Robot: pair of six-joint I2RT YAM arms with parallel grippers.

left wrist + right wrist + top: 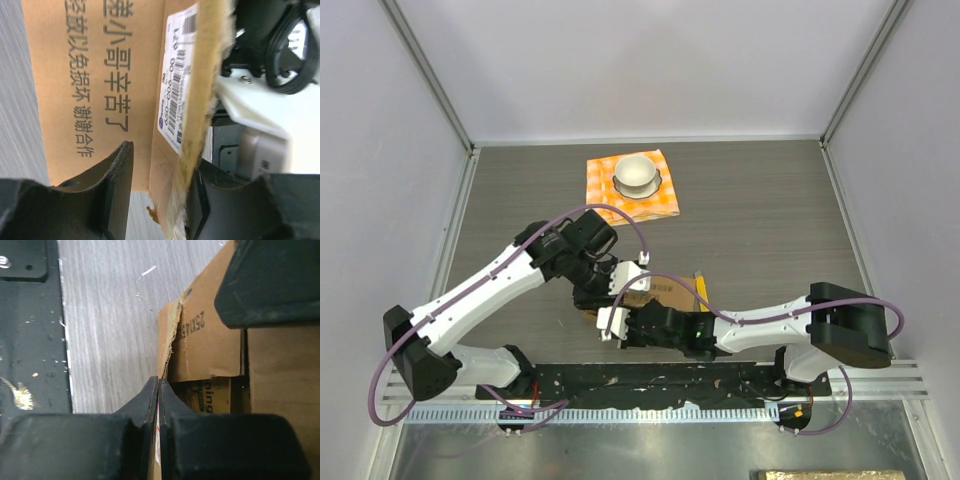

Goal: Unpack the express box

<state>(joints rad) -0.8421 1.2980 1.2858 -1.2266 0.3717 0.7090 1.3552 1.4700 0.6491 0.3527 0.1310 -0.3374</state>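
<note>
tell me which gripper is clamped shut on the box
The right gripper: its fingers meet, pinching a thin edge of the express box. The left gripper's fingers stand apart, straddling the flap that bears the shipping label.

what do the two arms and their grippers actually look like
Both the left arm and right arm have white shell links with bulky black joints. A mauve cable loops along each. The left gripper and right gripper carry matt black, wedge-shaped fingers; one white housing by them bears a small code sticker.
</note>
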